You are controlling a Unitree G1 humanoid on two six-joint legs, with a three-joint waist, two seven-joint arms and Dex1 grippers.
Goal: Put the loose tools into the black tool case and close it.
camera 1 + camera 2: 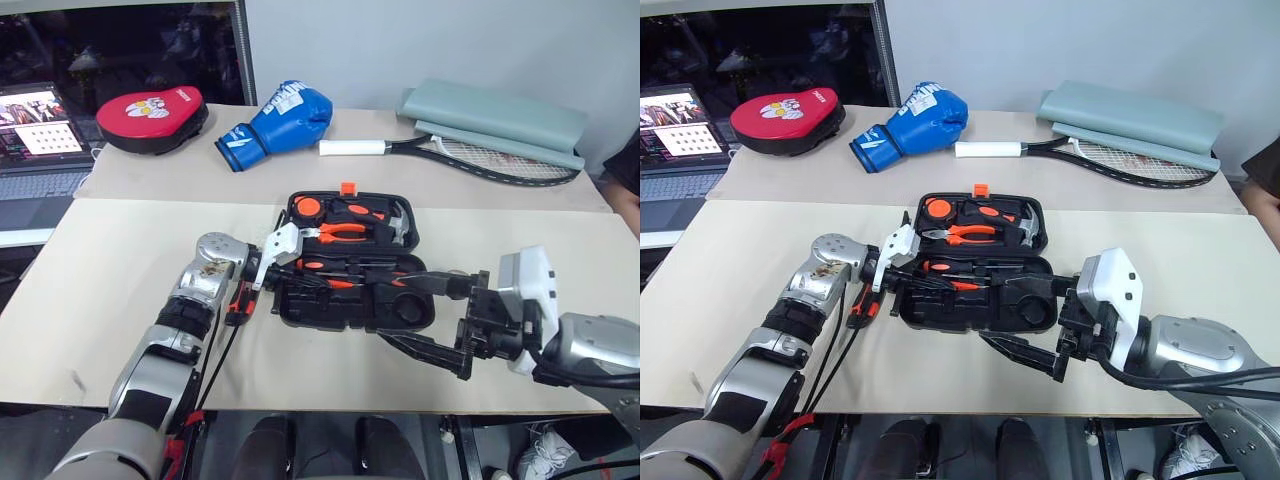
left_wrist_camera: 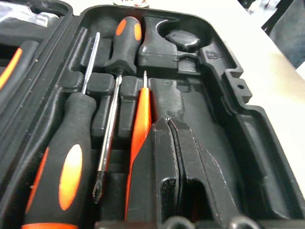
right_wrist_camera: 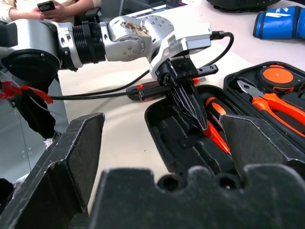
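Note:
The black tool case (image 1: 300, 312) lies open in the middle of the table, orange latch at its far edge. Its near tray holds two orange-and-black screwdrivers (image 2: 62, 162) (image 2: 124, 40) and the thin red tester screwdriver (image 2: 140, 124). My left gripper (image 2: 178, 143) is shut and empty, low over that tray, right beside the tester. An empty round recess (image 2: 183, 40) sits at the tray's far end. The orange-black utility knife (image 1: 238, 300) lies on the table by the case's left end, under my left wrist. My right gripper (image 1: 395, 308) hangs open at the case's near right corner.
The far half of the case holds orange-handled pliers (image 1: 345, 230) and a hammer (image 1: 400, 226). Behind lie a blue boxing glove (image 1: 280, 120), a red punch pad (image 1: 150, 118), a racket (image 1: 480, 155) and a grey-green bag (image 1: 495, 120). A laptop (image 1: 40, 140) stands at the left.

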